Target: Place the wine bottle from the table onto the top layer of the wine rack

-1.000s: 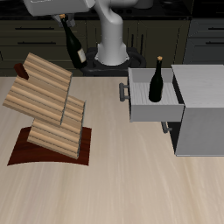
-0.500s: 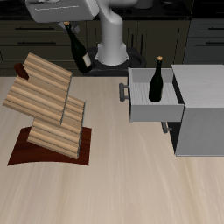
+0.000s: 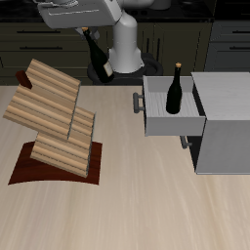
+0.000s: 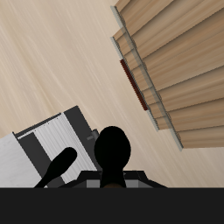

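My gripper [image 3: 86, 29] is shut on the neck of the wine bottle [image 3: 98, 57], a dark slim bottle that hangs tilted in the air in front of the robot base. It is behind and above the wine rack [image 3: 54, 122], a zigzag of light-wood slabs on a dark red-brown base. The top layer [image 3: 54, 84] is bare. In the wrist view the held bottle [image 4: 112, 154] is a black shape below the gripper [image 4: 112, 178], with the rack [image 4: 179, 61] beside it.
A look-alike bottle [image 3: 176, 90] stands upright in the open drawer [image 3: 156, 119] of the grey cabinet [image 3: 227, 122]; it also shows in the wrist view [image 4: 57, 166]. The beige table [image 3: 137, 200] spreads toward the front edge.
My gripper has carried the bottle sideways, from above the rack's back end toward the robot base and the cabinet side. The bottle has kept about the same tilt. The rack and the other bottle are unmoved.
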